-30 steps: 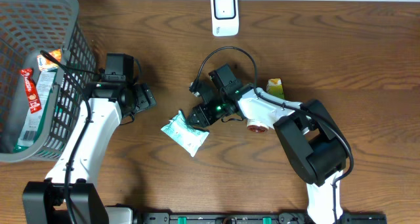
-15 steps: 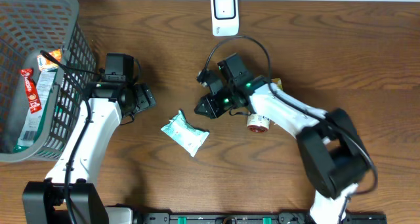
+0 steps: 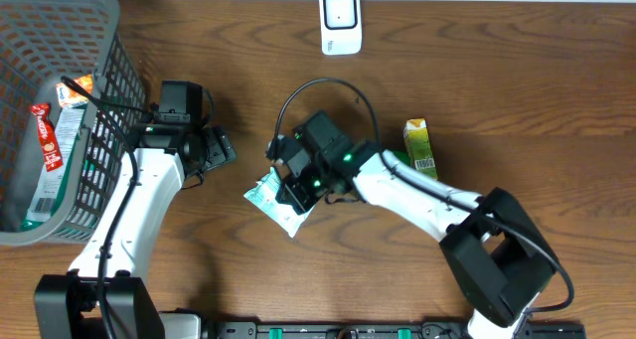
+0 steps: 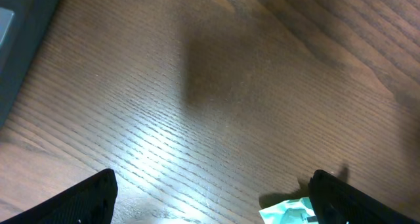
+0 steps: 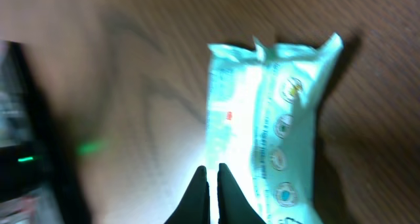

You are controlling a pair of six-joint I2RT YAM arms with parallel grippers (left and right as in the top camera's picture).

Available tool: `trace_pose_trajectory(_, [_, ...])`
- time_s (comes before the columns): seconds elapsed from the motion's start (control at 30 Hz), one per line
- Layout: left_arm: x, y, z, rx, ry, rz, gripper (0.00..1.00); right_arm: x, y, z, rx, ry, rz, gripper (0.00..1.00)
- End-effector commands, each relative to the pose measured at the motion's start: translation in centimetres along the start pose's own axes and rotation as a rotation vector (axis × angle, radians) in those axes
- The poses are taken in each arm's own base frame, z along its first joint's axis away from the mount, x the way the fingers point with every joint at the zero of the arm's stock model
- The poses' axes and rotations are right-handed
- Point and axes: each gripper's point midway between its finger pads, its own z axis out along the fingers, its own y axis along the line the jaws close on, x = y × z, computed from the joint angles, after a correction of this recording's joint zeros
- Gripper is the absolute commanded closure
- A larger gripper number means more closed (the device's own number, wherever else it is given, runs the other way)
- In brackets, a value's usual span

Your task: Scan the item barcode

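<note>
Right gripper [image 5: 211,181], closed, back over packet [image 5: 282,106]

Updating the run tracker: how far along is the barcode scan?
Done: nothing looks scanned; the packet lies on the table, apart from the white scanner. In hand: the right gripper hovers above the packet, jaws shut; they do not pinch it. The left gripper hovers open. To do: lift the packet, show its barcode to the scanner.
</note>
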Motion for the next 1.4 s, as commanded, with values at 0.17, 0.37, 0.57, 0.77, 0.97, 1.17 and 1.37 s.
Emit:
trace_pose_trajectory(0.17, [0.2, 0.4, 0.3, -0.013, 0.008, -0.006, 0.06, 2.2, -3.9, 1.9, 0.302, -0.006, 0.002, 0.97])
trace_pose_trajectory(0.37, [0.2, 0.4, 0.3, -0.013, 0.008, -0.005, 0.06, 3.1, -4.9, 2.3, 0.350, -0.015, 0.009, 0.97])
trace_pose_trajectory(0.57, [0.2, 0.4, 0.3, -0.013, 0.008, -0.006, 0.06, 1.3, -6.1, 0.6, 0.469, -0.077, -0.006, 0.96])
trace_pose_trajectory(0.77, [0.2, 0.4, 0.3, -0.013, 0.008, -0.006, 0.06, -4.1, -2.4, -2.9, 0.409, -0.229, -0.057, 0.80])
trace_pose_trajectory(0.97, [0.2, 0.4, 0.3, -0.013, 0.008, -0.005, 0.06, -3.9, -1.4, -2.7, 0.354, -0.214, -0.062, 0.42])
trace_pose_trajectory(1.17, [0.2, 0.4, 0.3, -0.013, 0.008, -0.006, 0.06, -0.5, -2.2, 1.5, 0.361, -0.059, -0.126, 0.31])
trace_pose_trajectory(1.37, [0.2, 0.4, 0.3, -0.013, 0.008, -0.006, 0.06, 1.9, -2.5, 4.8, 0.369, 0.035, -0.216, 0.28])
